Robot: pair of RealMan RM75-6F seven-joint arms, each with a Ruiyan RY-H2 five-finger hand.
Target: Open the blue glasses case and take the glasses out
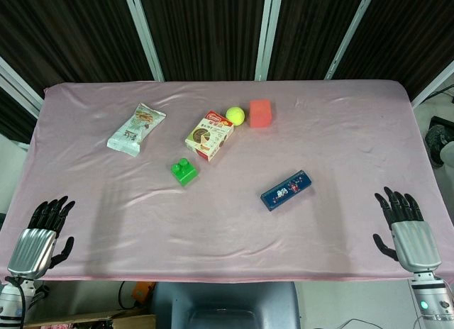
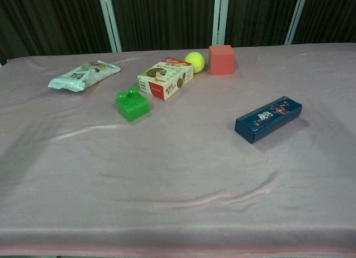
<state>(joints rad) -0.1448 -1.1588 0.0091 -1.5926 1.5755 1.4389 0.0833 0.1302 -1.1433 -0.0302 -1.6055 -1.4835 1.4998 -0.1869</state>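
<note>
Blue glasses case (image 1: pixel 285 190) lies closed on the pink tablecloth (image 1: pixel 340 145), at about 4 o'clock from table centre, long axis slanted toward 2 o'clock. My left hand (image 1: pixel 44 233) hovers at the 8 o'clock table edge and my right hand (image 1: pixel 406 226) at the 4 o'clock edge; both empty, fingers spread, well apart from the case. I judge the case rigid, light and smooth-sided, so likely to slide on the cloth if pushed. Plan: right hand pins the body by its long sides, left lifts the lid edge; I cannot tell which edge carries the hinge. Glasses inside should be fragile. The green block (image 2: pixel 132 104) and snack box (image 2: pixel 166 77) sit toward 11 o'clock, clear of the work.
</note>
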